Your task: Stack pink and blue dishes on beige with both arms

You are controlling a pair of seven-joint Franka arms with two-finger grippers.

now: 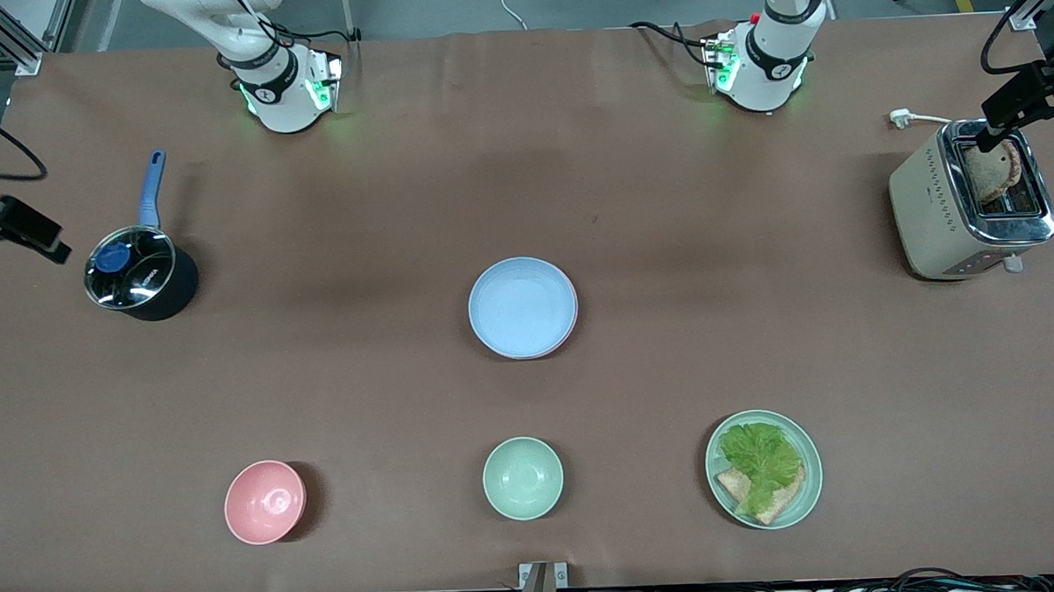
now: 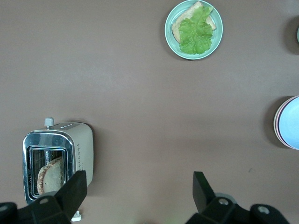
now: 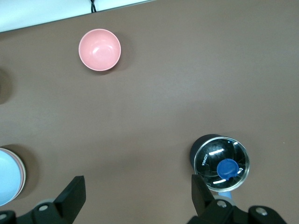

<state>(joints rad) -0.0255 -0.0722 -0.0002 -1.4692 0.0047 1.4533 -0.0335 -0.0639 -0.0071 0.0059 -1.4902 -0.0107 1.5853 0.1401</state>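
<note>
At the middle of the table lies the light blue plate (image 1: pixel 522 306), resting on the pink plate (image 1: pixel 571 327), of which only a thin rim shows. No beige plate shows; whatever is under the stack is hidden. The blue plate (image 2: pixel 291 122) and the pink plate (image 2: pixel 277 126) sit at the edge of the left wrist view, and the blue plate (image 3: pixel 8 179) and the pink plate (image 3: pixel 22 173) at the edge of the right wrist view. My left gripper (image 2: pixel 139 181) hangs open over bare table beside the toaster. My right gripper (image 3: pixel 138 184) is open over bare table beside the saucepan. Both arms are reached out, high over the table's ends.
A lidded saucepan (image 1: pixel 136 275) stands toward the right arm's end, a toaster (image 1: pixel 971 200) with bread toward the left arm's end. Nearest the front camera sit a pink bowl (image 1: pixel 265 501), a mint-green bowl (image 1: pixel 523 477) and a green plate with lettuce (image 1: pixel 806 496).
</note>
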